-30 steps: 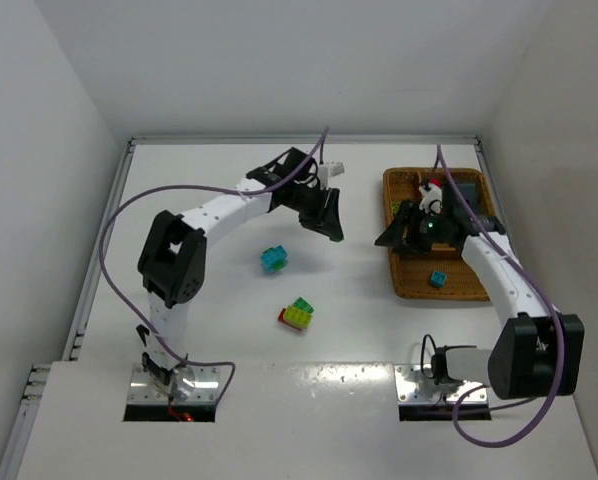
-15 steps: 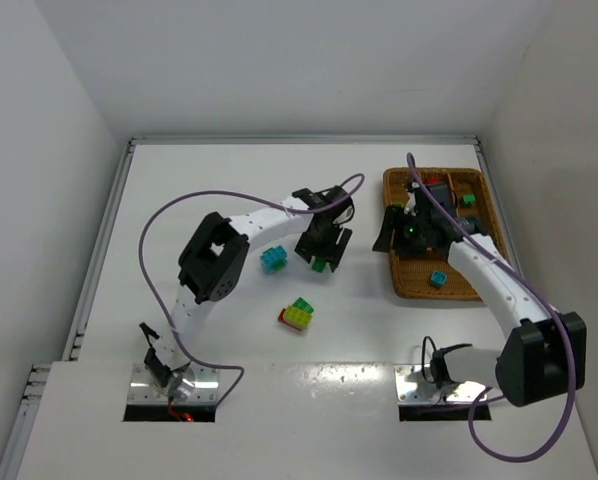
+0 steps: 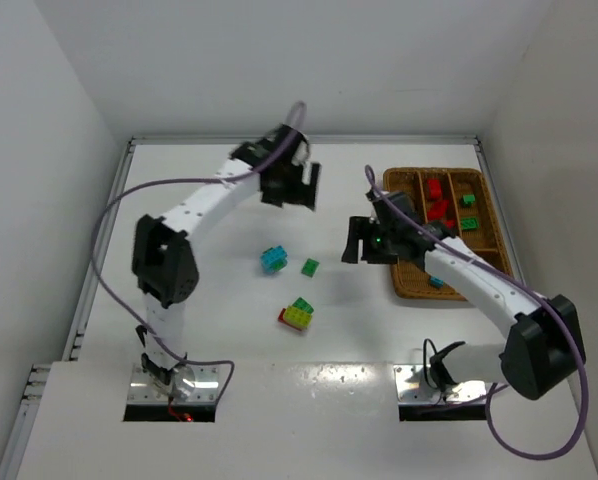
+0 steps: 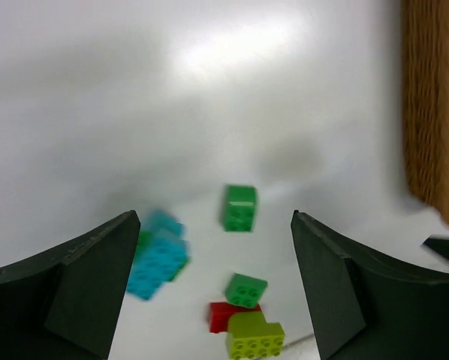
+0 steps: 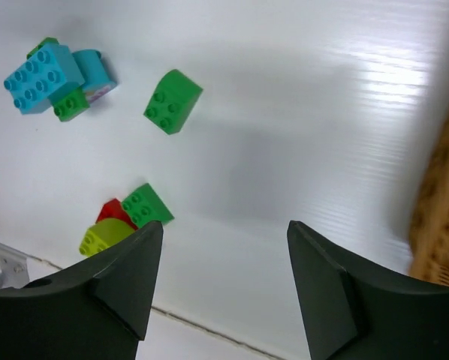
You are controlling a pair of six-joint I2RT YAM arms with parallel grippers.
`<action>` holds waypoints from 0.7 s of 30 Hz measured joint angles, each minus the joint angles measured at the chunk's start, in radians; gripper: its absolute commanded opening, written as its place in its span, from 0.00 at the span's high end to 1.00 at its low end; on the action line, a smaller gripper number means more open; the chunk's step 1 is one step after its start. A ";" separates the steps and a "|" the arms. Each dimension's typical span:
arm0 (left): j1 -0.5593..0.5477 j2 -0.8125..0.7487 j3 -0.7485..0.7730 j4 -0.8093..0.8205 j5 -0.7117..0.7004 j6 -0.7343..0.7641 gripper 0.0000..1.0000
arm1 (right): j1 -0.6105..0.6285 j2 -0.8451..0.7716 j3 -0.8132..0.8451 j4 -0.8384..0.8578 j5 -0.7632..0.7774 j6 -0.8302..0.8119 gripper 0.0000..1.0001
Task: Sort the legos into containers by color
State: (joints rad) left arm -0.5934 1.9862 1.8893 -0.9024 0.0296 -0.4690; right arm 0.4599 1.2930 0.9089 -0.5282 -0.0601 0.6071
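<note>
One green brick [image 3: 310, 266] now lies loose, left of the tray [image 3: 431, 171]. Left gripper [image 3: 297, 188] let it go and lifted: wide, empty. Right gripper [image 3: 355, 240] has left the tray, also wide. I read it as a handover.

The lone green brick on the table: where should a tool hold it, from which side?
Take the green brick across two opposite flat walls, coming from above: it is boxy and lies apart from the other bricks, so both walls seem free.
</note>
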 measured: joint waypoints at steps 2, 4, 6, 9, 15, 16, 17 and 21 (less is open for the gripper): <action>0.101 -0.071 -0.004 0.006 -0.004 -0.014 0.11 | 0.049 0.034 -0.002 0.031 0.017 0.030 0.29; 0.224 -0.162 -0.042 0.037 -0.021 -0.037 0.11 | 0.091 0.081 -0.003 0.065 0.042 0.067 0.28; 0.336 -0.245 -0.098 0.059 -0.042 -0.057 0.11 | 0.136 0.150 -0.001 0.108 0.069 0.117 0.28; 0.448 -0.335 -0.201 0.073 -0.047 -0.085 0.11 | 0.193 0.280 0.031 0.140 0.105 0.187 0.28; 0.539 -0.383 -0.407 0.097 0.013 -0.101 0.11 | 0.254 0.495 0.180 0.163 0.158 0.265 0.28; 0.549 -0.383 -0.433 0.099 0.024 -0.102 0.11 | 0.261 0.522 0.211 0.154 0.172 0.275 0.28; 0.557 -0.384 -0.451 0.100 0.034 -0.105 0.11 | 0.266 0.546 0.241 0.145 0.186 0.285 0.28; 0.582 -0.394 -0.483 0.109 0.063 -0.108 0.11 | 0.278 0.624 0.328 0.115 0.242 0.313 0.30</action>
State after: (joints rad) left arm -0.0113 1.5921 1.4059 -0.7929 0.0921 -0.5766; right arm 0.7376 1.9175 1.2373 -0.4129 0.1818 0.9199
